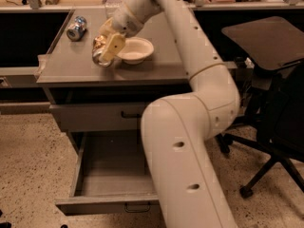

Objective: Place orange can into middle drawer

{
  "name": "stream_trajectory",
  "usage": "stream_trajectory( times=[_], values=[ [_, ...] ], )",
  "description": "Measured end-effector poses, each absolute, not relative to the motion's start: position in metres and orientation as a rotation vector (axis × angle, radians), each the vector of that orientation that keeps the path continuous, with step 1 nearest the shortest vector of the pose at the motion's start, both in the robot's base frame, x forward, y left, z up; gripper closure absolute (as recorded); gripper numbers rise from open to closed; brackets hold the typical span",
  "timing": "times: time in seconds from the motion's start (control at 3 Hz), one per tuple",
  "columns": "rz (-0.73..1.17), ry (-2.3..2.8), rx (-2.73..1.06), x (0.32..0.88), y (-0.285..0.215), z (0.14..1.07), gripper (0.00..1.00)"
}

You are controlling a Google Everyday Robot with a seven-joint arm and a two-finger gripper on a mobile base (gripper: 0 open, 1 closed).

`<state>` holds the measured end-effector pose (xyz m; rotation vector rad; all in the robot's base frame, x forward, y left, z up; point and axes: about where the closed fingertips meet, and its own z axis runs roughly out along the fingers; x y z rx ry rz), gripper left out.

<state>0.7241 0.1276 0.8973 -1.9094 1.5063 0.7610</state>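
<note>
Orange can [99, 43]: upper left of the frame, on or just above the grey surface [66, 70], touching or nearly touching the left rim of the bowl. It is tilted, gold side uppermost and silver end lowest. Whether that end rests on the surface cannot be told.

Gripper [105, 55]: closed around the orange can. One cream finger [113, 46] lies across the can's near side; the other is hidden behind it.

Arm [190, 127]: large, cream-coloured, filling the centre and lower right of the frame and reaching up and left to the cabinet top.

Bowl [137, 49]: white, shallow, upright, right of the gripper.

Blue-and-silver can [76, 28]: lying on its side at the far left of the surface, well apart from the orange can.

Upper drawer [95, 115]: closed, dark handle on its front, beneath the surface.

Middle drawer [109, 175]: lower centre-left, pulled fully out, small dark handle on the front panel.

Office chair [266, 75]: dark, right edge of the frame.

Floor [28, 165]: speckled, beige.
</note>
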Motion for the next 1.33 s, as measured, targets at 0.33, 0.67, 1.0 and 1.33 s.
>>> stream_trajectory(
  times=[0.33, 0.67, 1.0, 1.33],
  values=[
    [0.835, 1.353, -1.936, 0.686, 0.111, 0.936, 1.0],
    [0.854, 1.329, -1.934, 0.677, 0.116, 0.938, 1.0],
    [0.833, 1.324, -1.905, 0.682, 0.118, 0.942, 1.0],
    [0.709, 1.121, -2.179, 0.639, 0.181, 0.94, 1.0]
  ],
)
